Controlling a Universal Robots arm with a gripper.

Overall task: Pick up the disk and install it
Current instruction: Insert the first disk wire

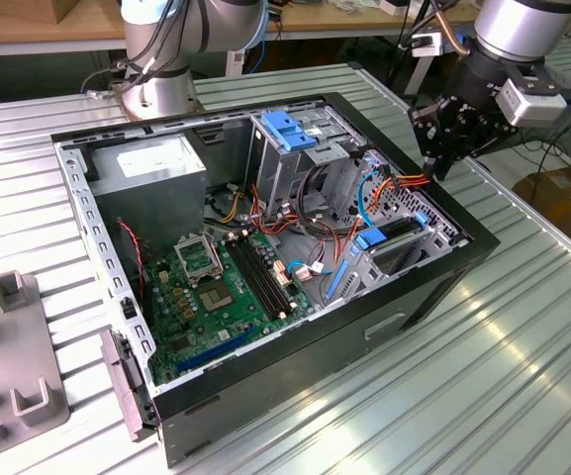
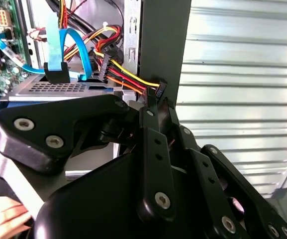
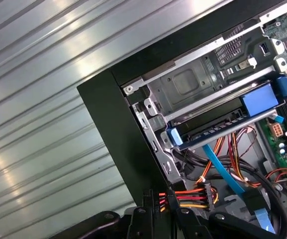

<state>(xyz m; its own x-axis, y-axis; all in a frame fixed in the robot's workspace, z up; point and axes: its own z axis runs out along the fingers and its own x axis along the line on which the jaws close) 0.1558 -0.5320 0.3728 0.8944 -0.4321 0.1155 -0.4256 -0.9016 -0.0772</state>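
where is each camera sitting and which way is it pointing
Exterior view: off the arm, raised, looking down into the open computer case on the ribbed table; shows the arm's base and the tool.
First wrist view: on the wrist, looking past the tool at the case's corner and blue-railed bay.
Second wrist view: on the wrist, behind the tool, facing the case wall and table; its black links show.
Shared: both wrist views show the tool shut on the red and yellow wires.
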